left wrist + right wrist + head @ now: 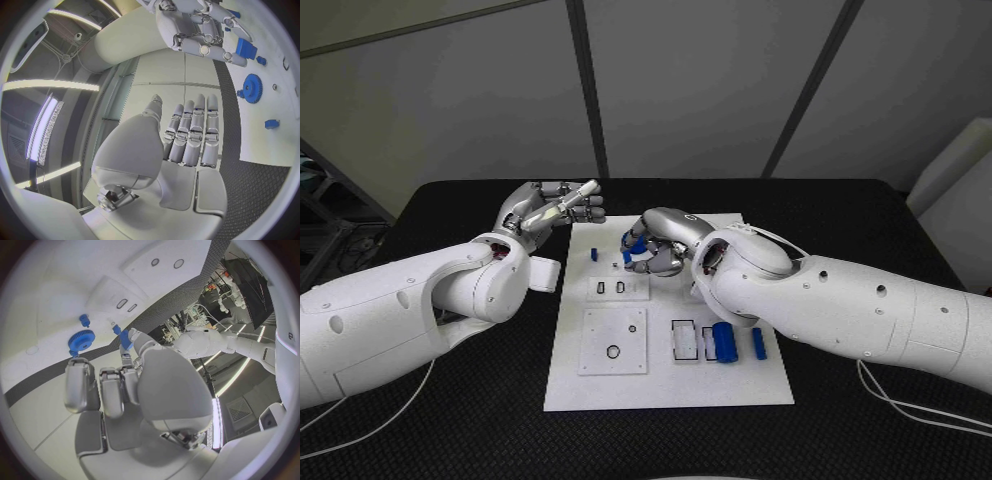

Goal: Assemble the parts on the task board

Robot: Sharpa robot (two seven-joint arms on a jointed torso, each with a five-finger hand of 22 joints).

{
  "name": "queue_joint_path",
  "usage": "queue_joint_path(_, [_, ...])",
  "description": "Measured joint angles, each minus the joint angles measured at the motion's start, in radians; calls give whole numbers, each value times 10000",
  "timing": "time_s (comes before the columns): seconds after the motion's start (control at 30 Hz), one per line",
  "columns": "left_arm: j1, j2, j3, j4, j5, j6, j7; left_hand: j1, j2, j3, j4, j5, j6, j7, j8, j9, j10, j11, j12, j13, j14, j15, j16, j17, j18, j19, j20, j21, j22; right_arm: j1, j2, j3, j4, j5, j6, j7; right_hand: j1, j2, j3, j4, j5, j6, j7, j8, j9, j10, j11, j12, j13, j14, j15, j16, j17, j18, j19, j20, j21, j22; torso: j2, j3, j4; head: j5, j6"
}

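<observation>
Head view: the task board [668, 385] lies at the frame's centre on the black table [877, 215]. The right hand [661, 243], over the board's upper part, pinches a small blue part [636, 243] in its fingertips. The left hand [548, 212], upper left of the board, is raised with fingers straight and pressed together, holding nothing. A blue gear [252, 88] lies on the board; more blue parts [727, 342] rest at the board's lower right.
</observation>
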Motion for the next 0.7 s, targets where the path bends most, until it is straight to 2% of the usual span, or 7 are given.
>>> queue_joint_path(0.27, [0,26,1,1,0,4,0,-35,35,0,0,0,0,0,0,0,0,0,0,0,0,0,0,-1,1,0,0,0,0,-128,181,-124,-148,-129,216,-186,0,0,0,0,0,-1,-2,-6,0,0,0,-40,0,0,0,0,-1,1,0,1,0,0,1,10,0,47,-82])
queue_joint_path(0.4, [0,31,1,1,0,6,-1,-35,35,0,0,0,0,0,0,0,0,0,0,0,0,0,0,8,1,0,0,0,0,-175,219,-250,-207,-184,311,-261,0,-1,0,0,-1,-3,-3,-8,-2,0,1,-40,0,0,1,0,-1,0,0,1,0,-1,1,18,0,74,-117])
queue_joint_path(0.7, [0,60,1,-21,0,11,-3,-34,34,0,0,0,0,0,0,0,0,0,0,0,0,0,0,7,1,0,0,0,0,-296,269,-323,-312,-260,532,-362,-118,-16,-1,0,-4,-5,-7,-14,-16,-6,-5,-40,0,0,1,0,-2,0,0,1,0,-2,0,21,-4,89,-184])
